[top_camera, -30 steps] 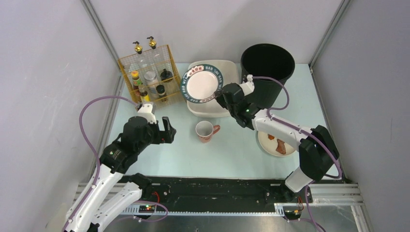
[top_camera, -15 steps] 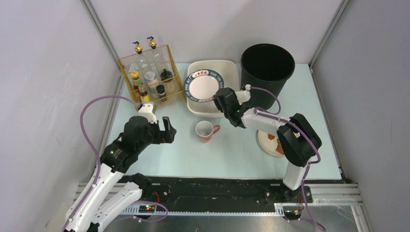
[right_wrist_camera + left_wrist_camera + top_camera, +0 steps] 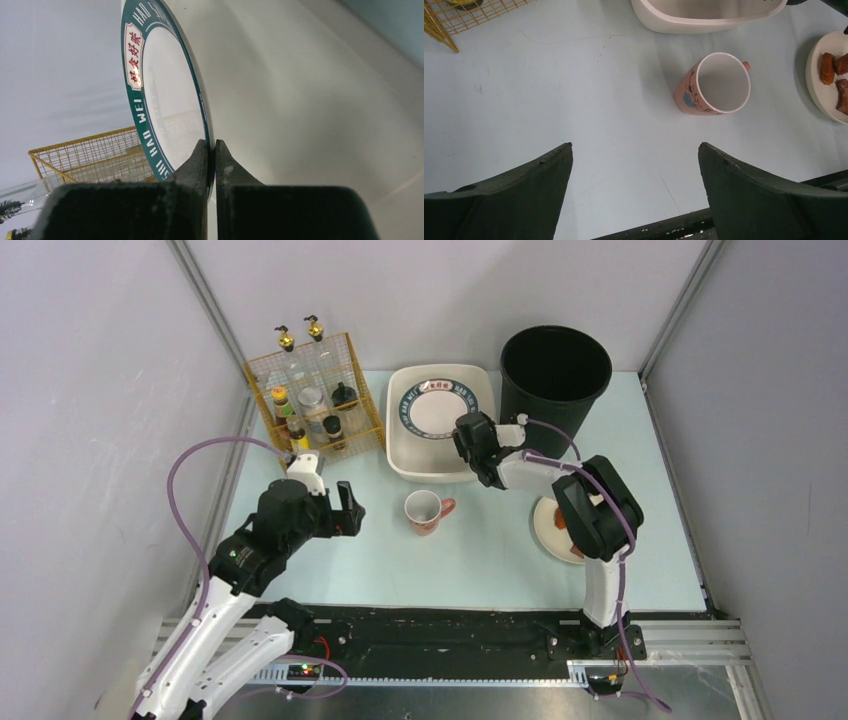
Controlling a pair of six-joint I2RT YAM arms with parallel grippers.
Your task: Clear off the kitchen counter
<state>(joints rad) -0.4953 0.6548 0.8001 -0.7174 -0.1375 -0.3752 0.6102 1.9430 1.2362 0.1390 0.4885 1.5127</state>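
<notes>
hidden under right arm (image 3: 595,505): part of food plate (image 3: 543,525) | cut by left wrist view's edges: that plate at right, basin (image 3: 684,25) at top | too small to read: bottle labels (image 3: 283,400)

Place: a robot lab cell dressed up as a kitchen.
Lab signs: plain grey panel walls (image 3: 100,390); aluminium rails (image 3: 690,635) framing the pale kitchen counter (image 3: 470,550); cabled arms (image 3: 230,570) bolted at 6 o'clock.
Kitchen signs: condiment rack (image 3: 315,390) at 11 o'clock; white basin (image 3: 400,455) at 12; black bin (image 3: 555,365) at 1; mug (image 3: 427,510) at centre.
</notes>
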